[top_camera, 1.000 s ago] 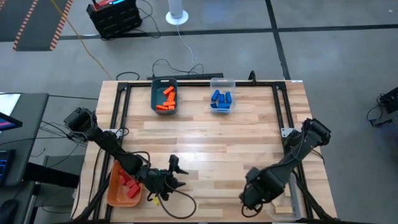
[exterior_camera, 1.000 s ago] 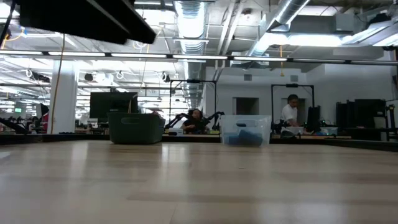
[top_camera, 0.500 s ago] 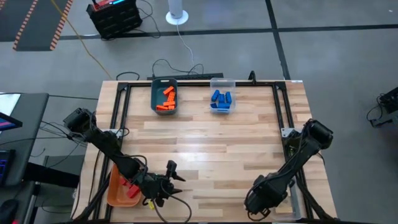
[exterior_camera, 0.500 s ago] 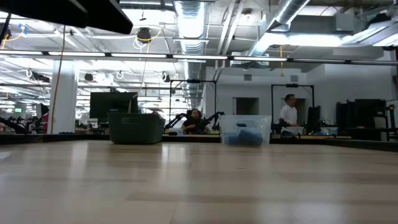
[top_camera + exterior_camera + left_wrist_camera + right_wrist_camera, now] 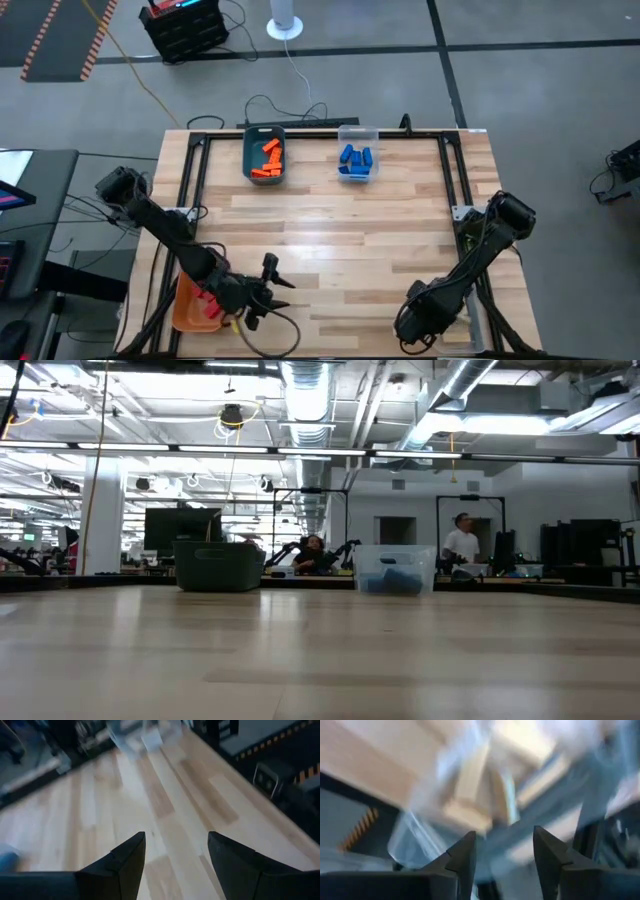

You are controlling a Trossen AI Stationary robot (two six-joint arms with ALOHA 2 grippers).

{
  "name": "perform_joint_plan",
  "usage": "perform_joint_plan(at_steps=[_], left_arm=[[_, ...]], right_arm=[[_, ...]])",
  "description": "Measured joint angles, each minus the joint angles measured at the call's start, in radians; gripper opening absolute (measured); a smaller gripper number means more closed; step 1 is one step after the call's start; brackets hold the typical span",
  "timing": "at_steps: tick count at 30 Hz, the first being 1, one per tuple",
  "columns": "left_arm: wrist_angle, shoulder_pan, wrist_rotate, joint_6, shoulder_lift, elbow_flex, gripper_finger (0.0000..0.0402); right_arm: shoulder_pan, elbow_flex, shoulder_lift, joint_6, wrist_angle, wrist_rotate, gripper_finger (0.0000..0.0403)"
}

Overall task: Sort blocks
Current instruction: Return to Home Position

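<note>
At the lower left of the high view you see the left gripper (image 5: 277,274) over the table (image 5: 330,230), its two fingers apart with nothing between them; the left wrist view (image 5: 175,855) shows the same, only bare wood ahead. Just beside that arm, at the table's lower left corner, the orange bin (image 5: 183,305) holds the red blocks (image 5: 209,299). At the lower right the right gripper (image 5: 415,326) hangs near the table edge; in the right wrist view (image 5: 502,850) its fingers are also apart and hold nothing, and beyond them are pale pieces (image 5: 470,795), too blurred to say more. Farther up, near the top edge of the table, the orange blocks (image 5: 268,158) lie in the teal bin (image 5: 250,160), and to its right the blue blocks (image 5: 354,158) lie in the clear bin (image 5: 372,135). In the low view both bins stand far across the table, and a person (image 5: 461,545) is in the room behind.
</note>
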Motion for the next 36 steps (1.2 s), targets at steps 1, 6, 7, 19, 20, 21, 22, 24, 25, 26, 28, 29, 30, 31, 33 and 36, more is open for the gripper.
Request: perform_joint_plan(at_steps=[1, 6, 7, 19, 20, 21, 22, 24, 25, 26, 28, 29, 30, 31, 33, 36], left_arm=[[0.001, -0.004, -0.011, 0.011, -0.021, 0.000, 0.0210], [-0.009, -0.023, -0.096, 0.071, -0.118, 0.000, 0.0210], [-0.009, -0.023, -0.099, 0.082, -0.134, 0.000, 0.0210], [0.198, 0.053, -0.147, 0.141, -0.424, -0.266, 0.0210], [0.215, 0.069, -0.147, 0.143, -0.454, -0.289, 0.0210], [0.223, 0.086, -0.147, 0.143, -0.484, -0.308, 0.0210], [0.229, 0.104, -0.147, 0.142, -0.509, -0.323, 0.0209], [0.232, 0.138, -0.135, 0.136, -0.559, -0.348, 0.0209], [0.232, 0.153, -0.123, 0.129, -0.580, -0.359, 0.0209], [0.233, 0.167, -0.113, 0.121, -0.599, -0.367, 0.0209], [0.232, 0.187, -0.095, 0.116, -0.628, -0.380, 0.0209], [0.230, 0.195, -0.094, 0.116, -0.637, -0.383, 0.0209], [0.234, 0.203, -0.093, 0.117, -0.645, -0.385, 0.0209], [0.242, 0.209, -0.093, 0.124, -0.651, -0.388, 0.0209], [0.245, 0.228, -0.092, 0.138, -0.653, -0.394, 0.0209], [0.245, 0.265, -0.078, 0.153, -0.640, -0.394, 0.0209]], right_arm=[[0.000, 0.022, -0.005, 0.000, -0.017, 0.066, 0.0169], [0.000, 0.076, -0.093, 0.060, -0.030, 0.403, 0.0165], [0.000, 0.077, -0.117, 0.067, -0.022, 0.474, 0.0162], [-0.147, -0.050, -0.338, -0.461, 0.367, 1.097, 0.0119], [-0.179, -0.080, -0.360, -0.511, 0.406, 1.100, 0.0116], [-0.212, -0.116, -0.386, -0.561, 0.453, 1.099, 0.0114], [-0.246, -0.157, -0.411, -0.611, 0.509, 1.097, 0.0111], [-0.312, -0.252, -0.465, -0.707, 0.627, 1.075, 0.0105], [-0.342, -0.304, -0.493, -0.751, 0.691, 1.061, 0.0102], [-0.373, -0.357, -0.525, -0.792, 0.758, 1.043, 0.0099], [-0.431, -0.473, -0.591, -0.867, 0.908, 1.002, 0.0094], [-0.458, -0.532, -0.624, -0.901, 0.989, 0.984, 0.0092], [-0.485, -0.594, -0.655, -0.934, 1.073, 0.971, 0.0090], [-0.512, -0.658, -0.685, -0.966, 1.158, 0.955, 0.0088], [-0.569, -0.782, -0.736, -1.024, 1.341, 0.917, 0.0085], [-0.656, -0.950, -0.787, -1.092, 1.625, 0.829, 0.0082]])
